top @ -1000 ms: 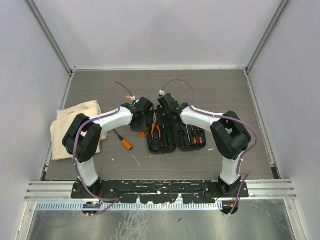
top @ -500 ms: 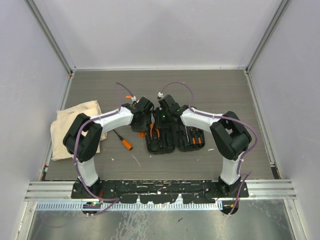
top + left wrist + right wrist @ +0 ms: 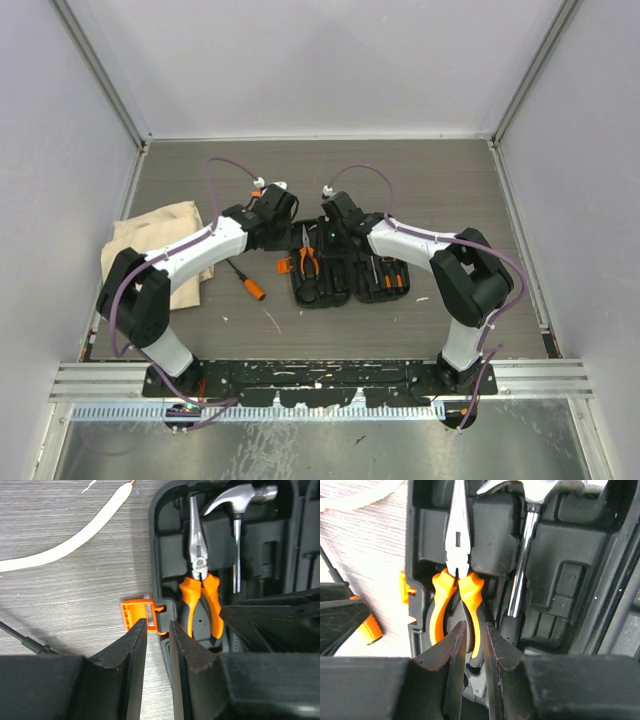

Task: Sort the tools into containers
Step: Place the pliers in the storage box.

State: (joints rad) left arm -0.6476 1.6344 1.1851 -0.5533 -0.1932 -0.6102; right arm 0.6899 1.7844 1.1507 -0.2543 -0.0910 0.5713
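Right end effector (image 3: 474, 626) hangs just above pliers (image 3: 456, 550) seated in case (image 3: 560, 585)

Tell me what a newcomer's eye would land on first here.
The open black hard-plastic tool case at mid-table draws the eye, with orange-and-black pliers and a steel-headed hammer lying in its moulded slots. The left tool hangs by its orange latch, and the right tool hangs over the pliers' handles. To the left lie an orange-handled screwdriver and a beige cloth bag.
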